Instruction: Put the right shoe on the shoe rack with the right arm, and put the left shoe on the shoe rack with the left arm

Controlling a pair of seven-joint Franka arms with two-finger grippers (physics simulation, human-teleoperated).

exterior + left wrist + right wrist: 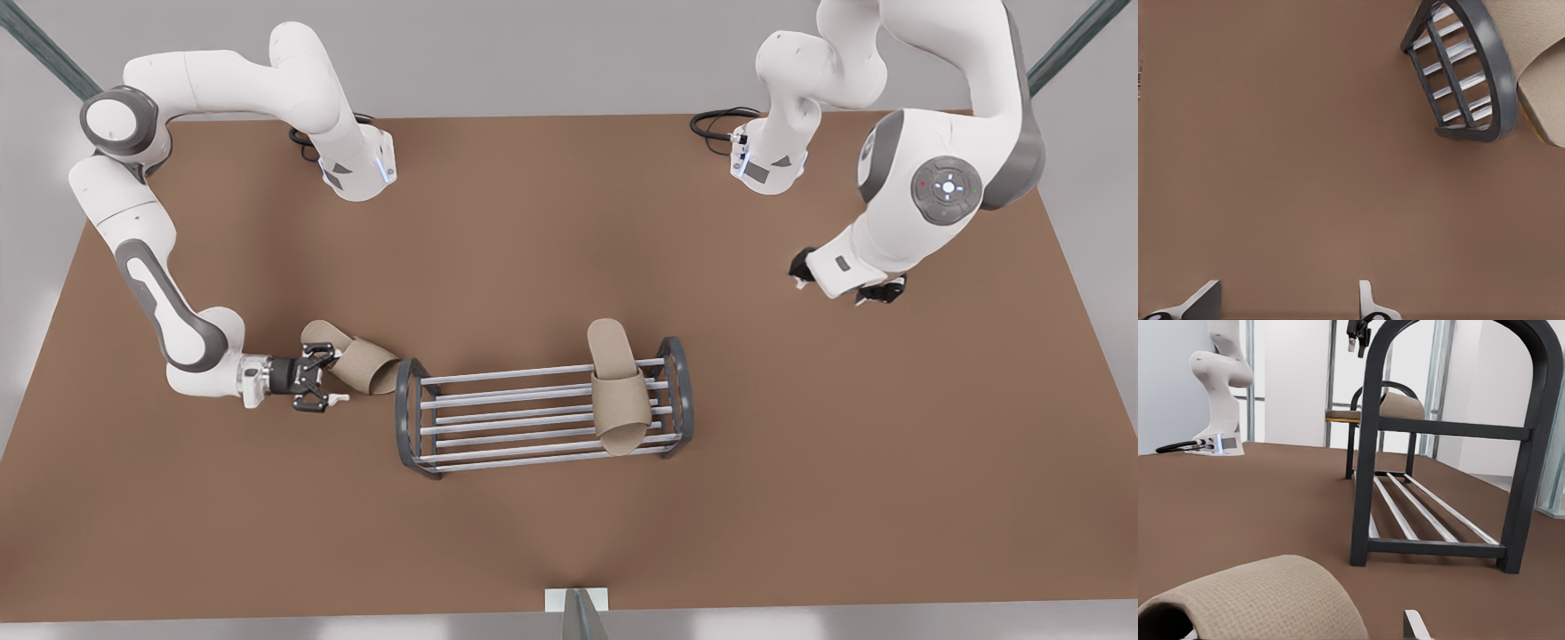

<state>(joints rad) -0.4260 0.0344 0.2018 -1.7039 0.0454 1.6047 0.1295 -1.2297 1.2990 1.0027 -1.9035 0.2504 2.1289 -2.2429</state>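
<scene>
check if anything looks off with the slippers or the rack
One slipper lies off the rack, on the table by its end frame, at the right gripper. The other slipper sits crosswise on the rods, one end overhanging. The left gripper hangs open above the table.

Three cameras: one overhead, one on each wrist.

Your front view looks steeply down on the whole bench (pixel 533 222) from high up, with both arm bases along its far edge. Your left wrist view looks straight down from above, taking in bare bench and one dark end frame of the shoe rack (pixel 1471 73). Your right wrist view sits low, almost at bench level, and looks level along the rack's rods through the near end frame, close up. All three views share the shoe rack (pixel 542 404) (pixel 1438 453).
</scene>
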